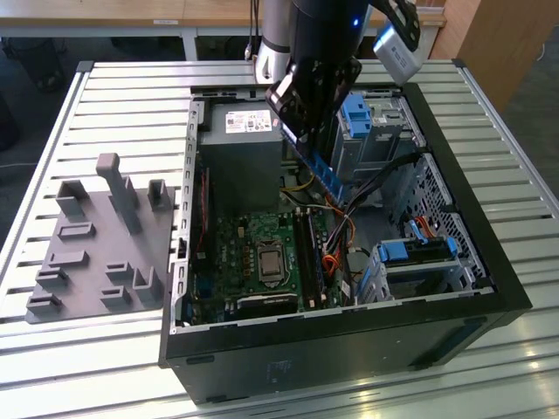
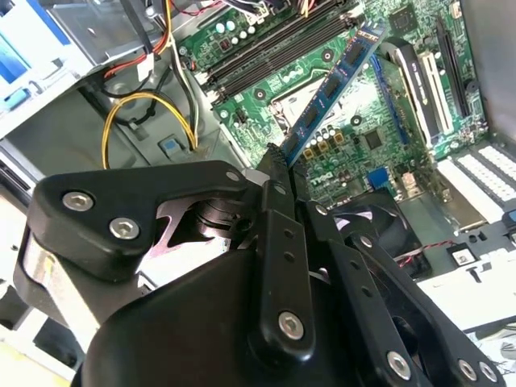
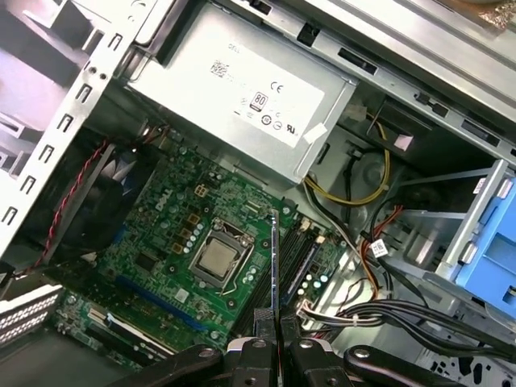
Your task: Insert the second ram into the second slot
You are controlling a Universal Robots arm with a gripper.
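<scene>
1. Tool [image 1: 299, 133] is clenched on the upper end of the blue memory stick [image 1: 325, 177]. In the first wrist view the stick is edge-on, pinched between the two fingers.
2. The stick hangs in the air inside the open computer case [image 1: 349, 353], tilted, with its free end pointing down toward the motherboard [image 1: 234, 253]. In the exterior view it sits between the power supply [image 1: 238, 148] and the blue drive cage [image 1: 358, 113], above a bundle of cables [image 1: 349, 209].
3. Done so far: the stick is picked up and held over the case.
4. Not yet done: the stick is not seated. It looks apart from the memory slots [image 1: 311, 249], which lie just beside the processor socket [image 1: 266, 262]. By my judgement the whole insertion is left.
5. In the first wrist view the stick looks roughly parallel to the slots. I cannot tell whether it is over the right one.
6. Hard to make out:
   - which slot counts as the second;
   - whether any slot already holds a stick, as they read as dark strips;
   - how the slot latches stand, as they are too small.
7. Hidden or cut off:
   - the arm runs out of the top of the exterior view;
   - the tool's own body covers the grip point in the exterior view;
   - cables cross behind the stick's lower end.
8. A grey holder block [image 1: 96, 253] sits on the slatted worktop [image 1: 113, 96], beside the case on the exterior view's left.
</scene>
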